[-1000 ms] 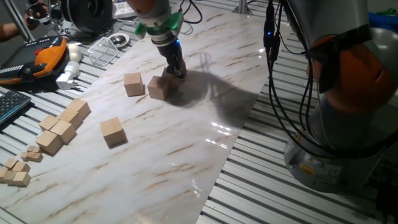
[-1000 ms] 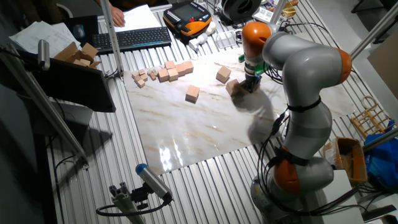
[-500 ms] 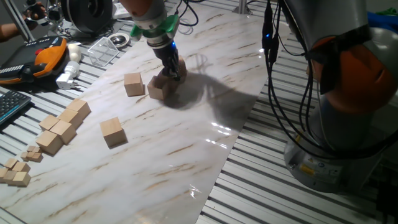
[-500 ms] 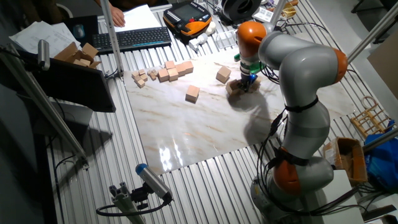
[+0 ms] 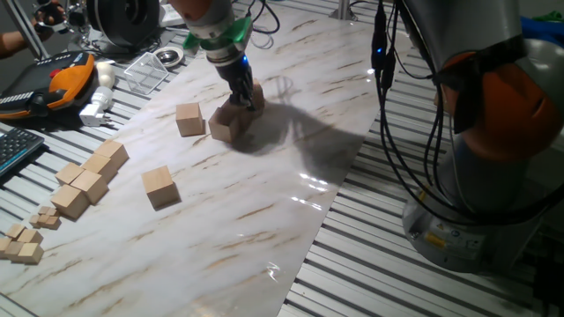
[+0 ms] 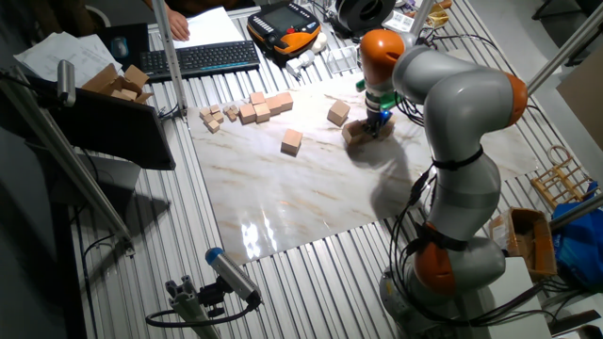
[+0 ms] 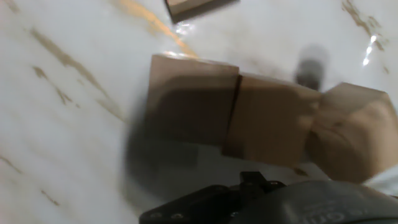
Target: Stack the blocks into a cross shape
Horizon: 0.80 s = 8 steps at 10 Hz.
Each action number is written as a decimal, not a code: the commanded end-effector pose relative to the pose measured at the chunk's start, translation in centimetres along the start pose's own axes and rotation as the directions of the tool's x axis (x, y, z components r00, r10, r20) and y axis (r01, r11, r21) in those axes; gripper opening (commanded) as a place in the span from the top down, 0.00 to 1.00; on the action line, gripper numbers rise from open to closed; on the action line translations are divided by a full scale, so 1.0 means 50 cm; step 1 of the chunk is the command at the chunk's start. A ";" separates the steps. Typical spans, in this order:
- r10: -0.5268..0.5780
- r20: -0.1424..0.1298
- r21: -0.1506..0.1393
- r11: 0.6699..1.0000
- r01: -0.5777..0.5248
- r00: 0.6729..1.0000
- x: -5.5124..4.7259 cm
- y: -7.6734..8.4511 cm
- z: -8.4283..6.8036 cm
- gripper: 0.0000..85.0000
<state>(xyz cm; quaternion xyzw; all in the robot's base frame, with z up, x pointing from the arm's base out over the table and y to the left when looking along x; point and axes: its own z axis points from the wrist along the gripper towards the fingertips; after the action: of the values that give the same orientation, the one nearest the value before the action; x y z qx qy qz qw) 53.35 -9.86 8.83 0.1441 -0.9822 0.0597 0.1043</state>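
Lifted slightly, the tool (image 5: 249, 99) grips nothing, near smooth tan cubes.

Gripper (image 5: 249, 101): you cannot tell how its jaws stand; fingers hide among the blocks.
Blocks (image 7: 231, 118): in the hand view you see them blurred.
Top block (image 7: 189, 6): the upper edge cuts it.

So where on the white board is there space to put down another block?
The marble board is bare across its near half, between the lone cube and the robot's base. It is crowded where the tool meets the clustered blocks, and by the joined cube row.
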 end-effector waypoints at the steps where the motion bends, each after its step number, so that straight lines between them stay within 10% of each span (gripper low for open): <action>1: -0.010 -0.002 0.009 1.000 0.010 1.000 0.005 -0.011 -0.008 1.00; 8: -0.069 0.024 0.054 0.996 0.067 0.997 0.032 -0.117 0.005 1.00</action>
<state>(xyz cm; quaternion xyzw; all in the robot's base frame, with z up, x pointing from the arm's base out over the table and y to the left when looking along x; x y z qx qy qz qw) 53.53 -16.02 9.45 0.1823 -0.9759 0.0799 0.0897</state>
